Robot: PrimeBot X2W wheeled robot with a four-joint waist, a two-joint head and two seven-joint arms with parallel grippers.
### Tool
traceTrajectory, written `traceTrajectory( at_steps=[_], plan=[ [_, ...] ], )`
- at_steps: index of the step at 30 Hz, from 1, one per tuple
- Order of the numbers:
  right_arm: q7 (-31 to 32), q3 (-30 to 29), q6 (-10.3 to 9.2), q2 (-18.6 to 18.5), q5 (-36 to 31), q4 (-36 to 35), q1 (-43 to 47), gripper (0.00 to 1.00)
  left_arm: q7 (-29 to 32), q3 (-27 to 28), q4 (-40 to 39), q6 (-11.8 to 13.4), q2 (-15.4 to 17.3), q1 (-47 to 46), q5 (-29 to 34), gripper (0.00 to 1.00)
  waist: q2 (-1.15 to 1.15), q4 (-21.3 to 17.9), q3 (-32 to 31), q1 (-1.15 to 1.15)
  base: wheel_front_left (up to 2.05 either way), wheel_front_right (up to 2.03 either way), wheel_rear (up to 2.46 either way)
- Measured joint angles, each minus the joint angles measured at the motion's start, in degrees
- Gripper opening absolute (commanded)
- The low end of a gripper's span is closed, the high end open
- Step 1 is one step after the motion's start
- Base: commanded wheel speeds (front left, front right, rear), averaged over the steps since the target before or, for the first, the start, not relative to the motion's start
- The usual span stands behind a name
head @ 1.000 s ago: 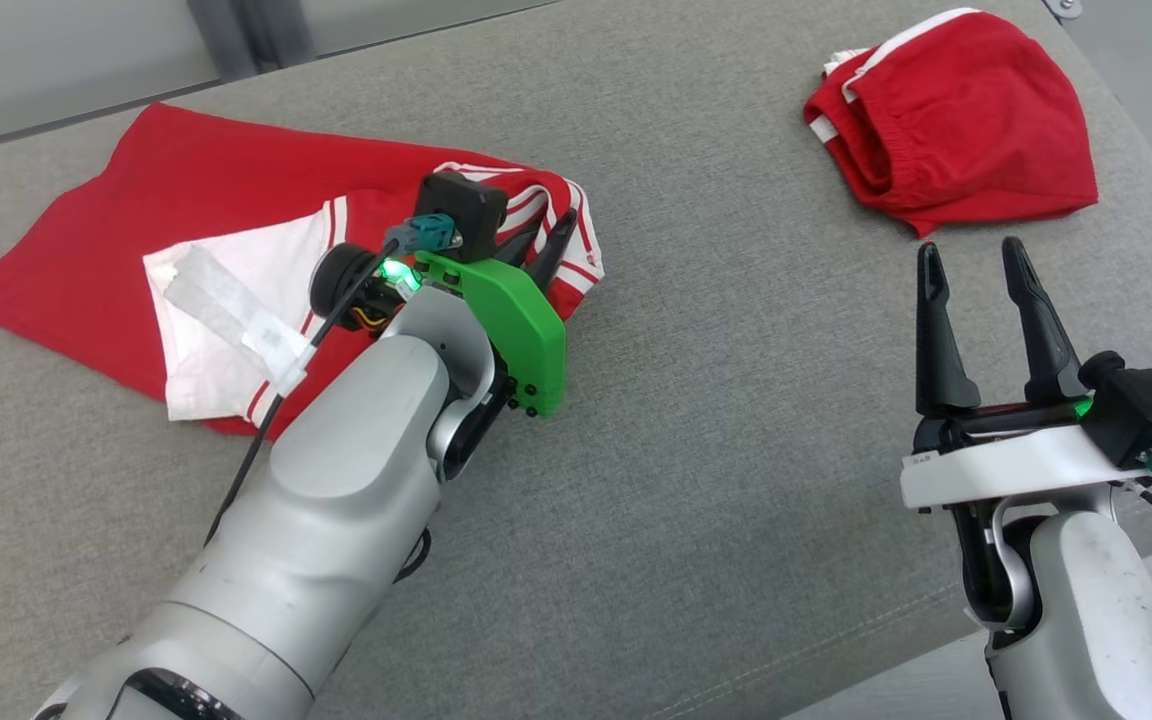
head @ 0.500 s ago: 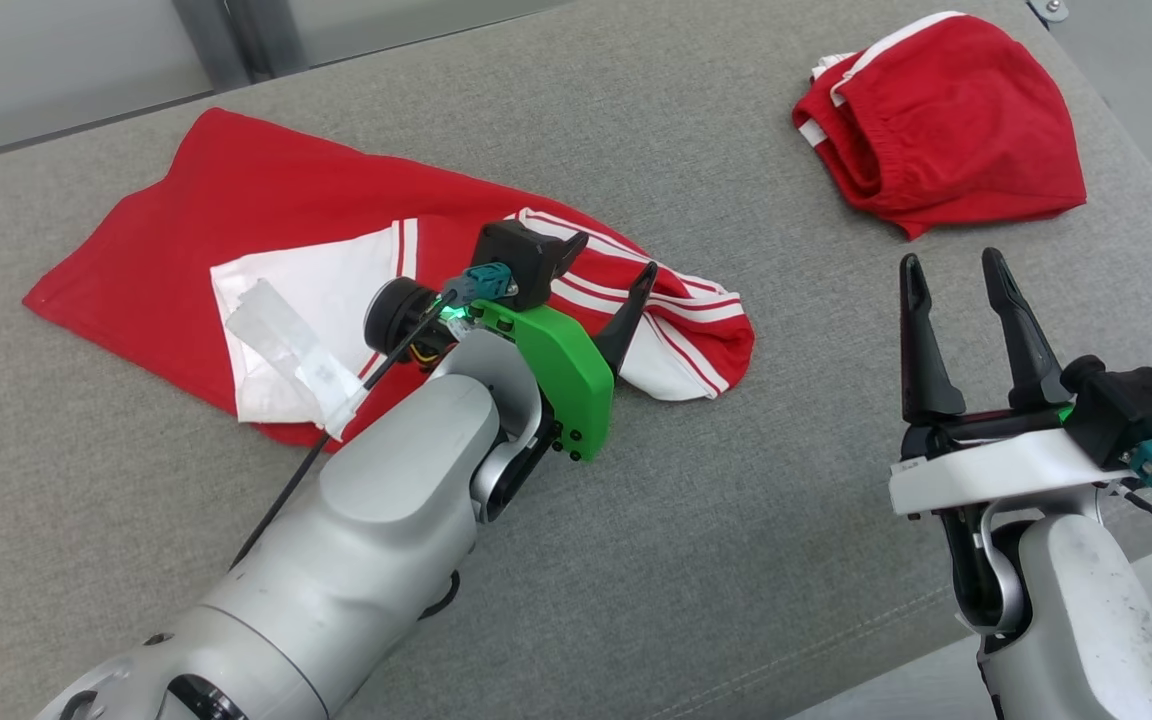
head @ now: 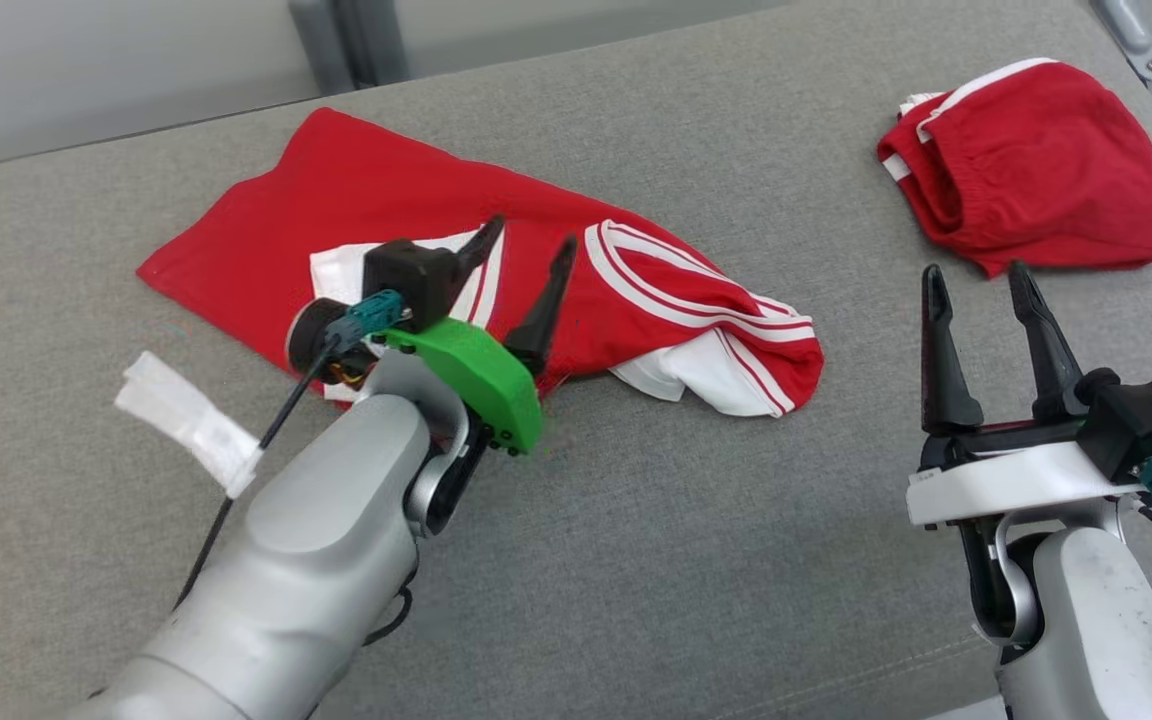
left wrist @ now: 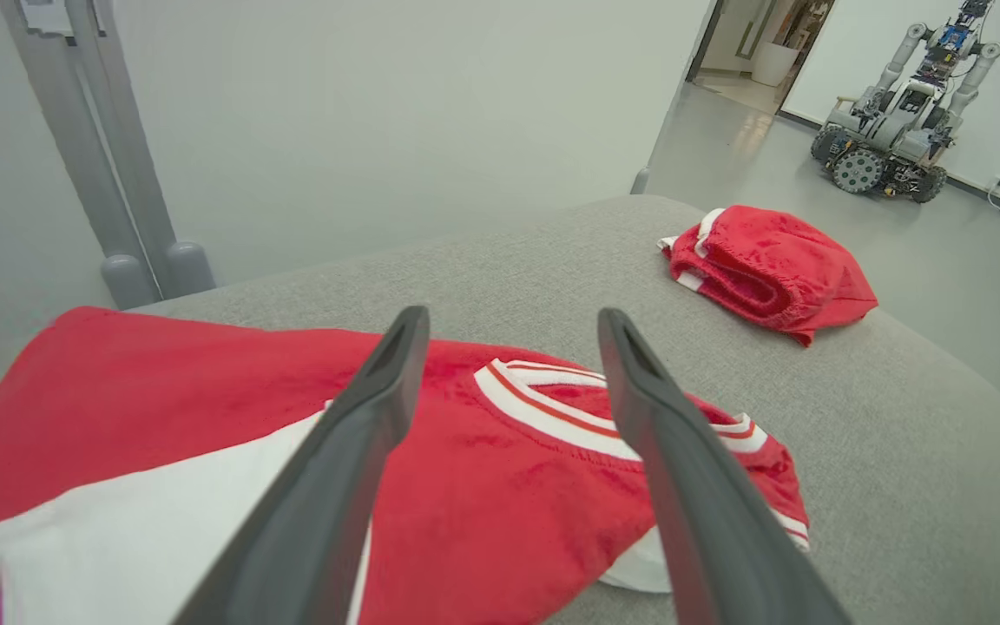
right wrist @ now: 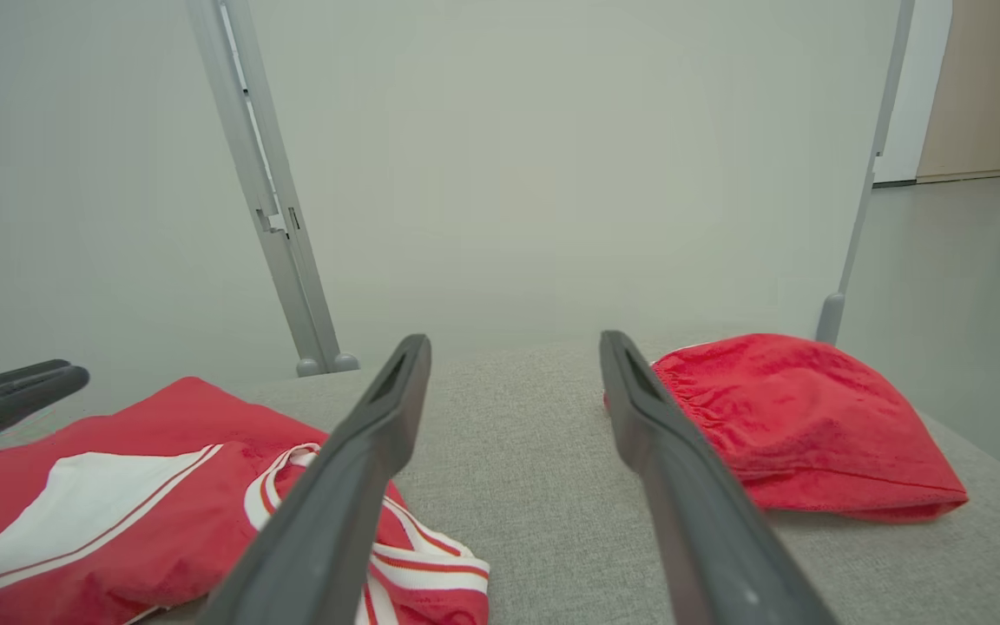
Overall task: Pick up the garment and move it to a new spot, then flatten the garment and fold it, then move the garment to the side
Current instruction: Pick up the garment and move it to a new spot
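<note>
Garment [head: 636, 300] lies under left gripper [head: 526, 265] — unheld.

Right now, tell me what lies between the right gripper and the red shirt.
Bare grey cushion separates the right gripper from the red shirt, seen in the head view.

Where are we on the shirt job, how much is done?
Done, it seems: the shirt lies on the cushion, not held. In hand: nothing; the left gripper hangs open over the shirt, and the right gripper is open too, apart from the cloth. Left: the shirt is rumpled, its right end bunched, so flattening, folding and moving aside remain. The shorts sit bundled at the far right.
</note>
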Motion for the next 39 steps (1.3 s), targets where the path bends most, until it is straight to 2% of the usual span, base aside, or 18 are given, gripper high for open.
traceTrajectory(
  at_steps=[6,13,19,25,39],
  plan=[
    [0.0,0.5,0.01,0.0,-1.9,-0.5,1.7,1.00,-0.1,8.9,-11.0,3.2,5.0,10.4,6.1,1.00,0.00,2.7,-2.2,0.00,0.00,0.00,0.00],
    [0.0,1.1,0.01,0.0,-3.5,-1.1,5.0,1.00,-0.1,18.4,-22.2,6.1,6.9,23.5,11.7,1.00,0.00,5.7,-5.0,0.00,0.00,0.00,0.00],
    [0.0,2.1,0.01,0.0,-2.7,-2.3,7.5,1.00,-0.1,26.4,-30.0,7.0,6.5,34.9,15.3,1.00,0.00,7.3,-7.3,0.00,0.00,0.00,0.00],
    [0.0,2.2,0.01,0.0,-1.1,-2.9,9.0,1.00,-0.1,33.8,-35.7,6.8,3.3,44.6,17.2,1.00,0.00,8.1,-8.9,0.00,0.00,0.00,0.00],
    [0.0,2.4,0.00,0.0,-0.8,-1.0,9.4,1.00,-0.1,40.1,-35.5,3.4,-0.8,48.8,23.4,1.00,0.00,8.9,-10.3,0.00,0.00,0.00,0.00]
  ],
)
